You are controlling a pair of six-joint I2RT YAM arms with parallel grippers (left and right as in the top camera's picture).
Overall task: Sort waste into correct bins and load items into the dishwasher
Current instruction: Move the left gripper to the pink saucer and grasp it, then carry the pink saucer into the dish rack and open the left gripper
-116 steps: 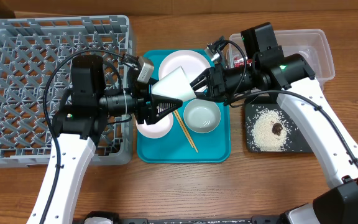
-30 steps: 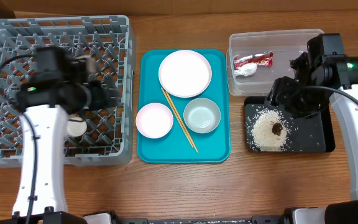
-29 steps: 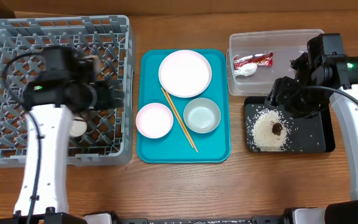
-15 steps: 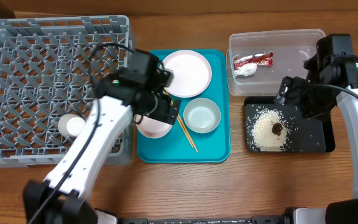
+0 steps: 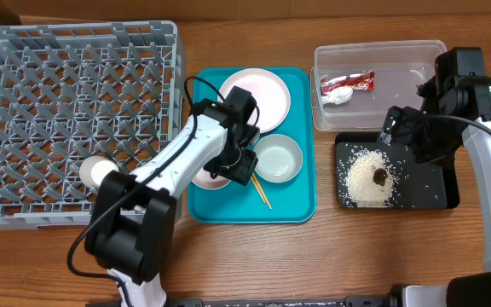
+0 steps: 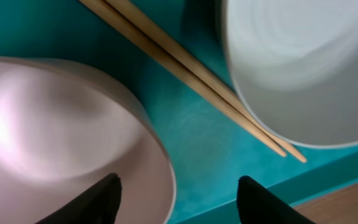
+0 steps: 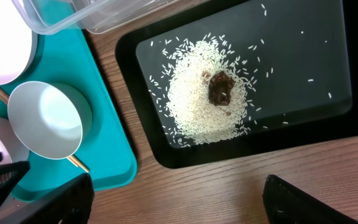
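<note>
Wood-grain tabletop beneath everything. Spreads left gripper wide above teal serving tray: one finger over pale pink saucer, other over bare teal near chopsticks; grips nothing. Holds right gripper wide open too, empty, over black tray. Has swung left arm off dish rack since a second ago, small white cup left inside. Shows snack wrapper and tissue wad in clear tub; rice and brown lump on black tray; white plate and green-white bowl on teal serving tray.
</note>
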